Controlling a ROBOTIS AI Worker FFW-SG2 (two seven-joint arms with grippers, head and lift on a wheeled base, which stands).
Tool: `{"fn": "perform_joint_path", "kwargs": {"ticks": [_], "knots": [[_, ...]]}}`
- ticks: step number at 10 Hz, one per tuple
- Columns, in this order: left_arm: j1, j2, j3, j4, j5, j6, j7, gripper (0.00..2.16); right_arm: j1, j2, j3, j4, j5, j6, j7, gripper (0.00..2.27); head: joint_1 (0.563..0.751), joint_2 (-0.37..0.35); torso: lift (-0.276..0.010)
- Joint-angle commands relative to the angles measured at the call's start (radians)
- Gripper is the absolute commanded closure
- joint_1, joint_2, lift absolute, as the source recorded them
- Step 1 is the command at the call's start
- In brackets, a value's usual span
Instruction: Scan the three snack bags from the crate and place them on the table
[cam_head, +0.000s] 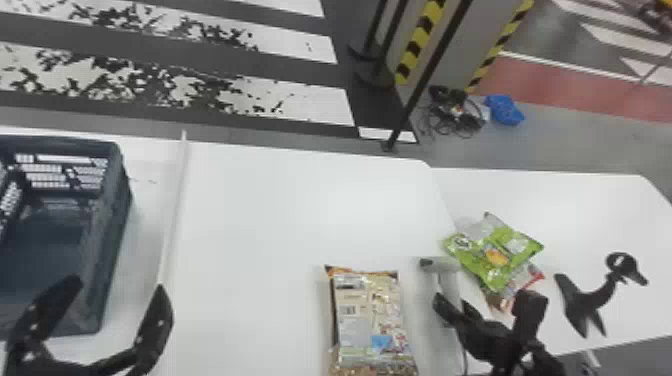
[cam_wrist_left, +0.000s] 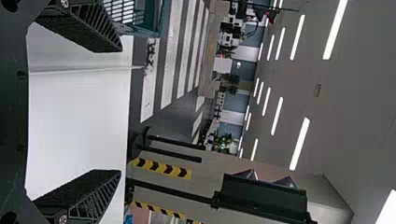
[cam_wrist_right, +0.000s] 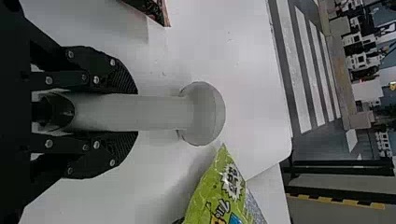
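**While my black left gripper (cam_head: 118, 287) stands wide, my black right gripper (cam_head: 451, 306) is clamped on a grey T-shaped scanner (cam_wrist_right: 201, 114)**

I see a beige printed snack bag (cam_head: 367, 320) lying flat on the white table (cam_head: 280, 210), between both grippers. Farther right, a glossy green snack bag (cam_head: 500, 255) overlaps a red-and-white bag (cam_head: 529, 277). The dark slotted plastic crate (cam_head: 112, 225) sits at left.
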Motion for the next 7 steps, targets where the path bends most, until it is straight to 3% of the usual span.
{"fn": "perform_joint_path", "kwargs": {"ticks": [1,4,5,7], "knots": [[-0.005,-0.001,0.0,0.0,0.0,0.016,0.0,0.06,0.008,0.002,-0.003,-0.017,-0.006,-0.016,0.0,0.0,0.695,-0.35,-0.037],[-0.009,-0.003,0.0,0.0,0.0,0.025,0.002,0.06,0.117,0.025,-0.015,-0.215,-0.068,-0.074,-0.016,0.05,0.695,-0.35,-0.037],[-0.011,-0.003,0.002,0.002,0.0,0.028,0.002,0.06,0.143,0.025,-0.037,-0.299,-0.089,0.009,0.062,0.06,0.695,-0.35,-0.037],[-0.014,-0.003,0.0,0.005,0.0,0.028,0.0,0.06,0.102,0.001,-0.06,-0.386,-0.12,0.429,0.277,0.05,0.695,-0.35,-0.037]]}}
